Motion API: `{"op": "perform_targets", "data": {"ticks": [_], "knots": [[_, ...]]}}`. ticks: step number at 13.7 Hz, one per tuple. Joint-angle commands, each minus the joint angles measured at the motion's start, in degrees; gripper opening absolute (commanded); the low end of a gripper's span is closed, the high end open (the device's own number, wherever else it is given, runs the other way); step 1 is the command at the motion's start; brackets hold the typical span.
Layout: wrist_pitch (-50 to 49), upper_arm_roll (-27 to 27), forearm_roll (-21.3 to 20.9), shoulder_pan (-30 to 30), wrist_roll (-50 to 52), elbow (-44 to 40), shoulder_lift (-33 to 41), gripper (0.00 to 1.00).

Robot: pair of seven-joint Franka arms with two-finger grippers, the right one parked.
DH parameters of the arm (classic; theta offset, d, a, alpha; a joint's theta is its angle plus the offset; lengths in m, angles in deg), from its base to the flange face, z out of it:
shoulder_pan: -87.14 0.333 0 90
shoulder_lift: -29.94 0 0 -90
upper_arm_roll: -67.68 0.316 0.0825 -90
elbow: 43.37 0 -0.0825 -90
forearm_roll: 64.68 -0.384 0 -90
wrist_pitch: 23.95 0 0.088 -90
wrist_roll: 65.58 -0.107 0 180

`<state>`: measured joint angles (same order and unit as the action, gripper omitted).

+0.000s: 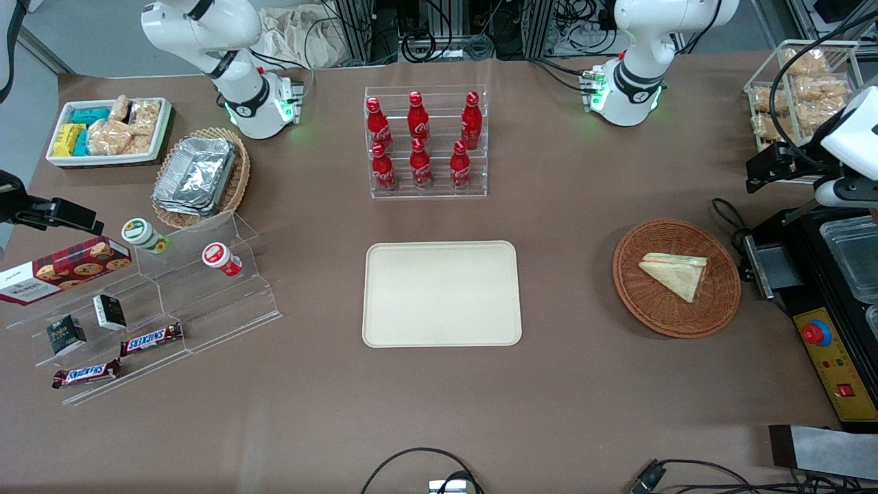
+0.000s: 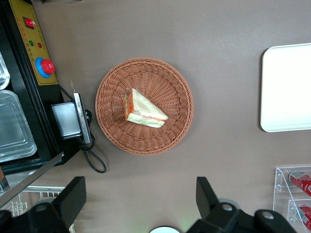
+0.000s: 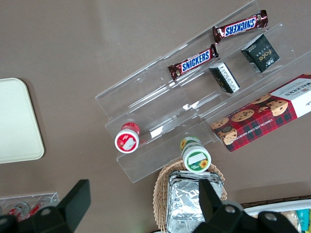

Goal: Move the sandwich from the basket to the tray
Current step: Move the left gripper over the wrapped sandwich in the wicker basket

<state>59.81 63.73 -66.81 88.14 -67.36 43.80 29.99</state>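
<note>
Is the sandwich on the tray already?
No, the sandwich lies in the basket, the tray is bare, and the open pincer hangs above the table beside the basket.

"SNICKERS" is printed on two brown chocolate bars: one [image 3: 239, 26] on the acrylic step stand's lowest step, the other [image 3: 194, 61] just beside it. "WALKERS" is read on the red tartan cookie box [image 3: 265, 112] resting on the stand's upper step. "Face" appears to be lettered on a small dark box [image 3: 261, 53] near the bars. White Coca-Cola script is seen on the red bottles [image 1: 420, 162] in the clear rack. The gripper [image 2: 141, 204], hanging above the table near the basket, carries no lettering.
</note>
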Motion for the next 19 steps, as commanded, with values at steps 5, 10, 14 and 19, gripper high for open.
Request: {"op": "perform_targets", "data": {"ticks": [5,10,14,19], "knots": [[-0.8,0.4,0.7,0.1,1.1,0.9,-1.7,1.00],[1.9,0.4,0.7,1.7,7.1,3.1,-6.1,1.00],[13.1,0.4,1.0,3.1,15.5,12.7,-5.8,1.00],[24.0,0.4,2.0,4.5,23.2,21.9,-5.8,1.00]]}}
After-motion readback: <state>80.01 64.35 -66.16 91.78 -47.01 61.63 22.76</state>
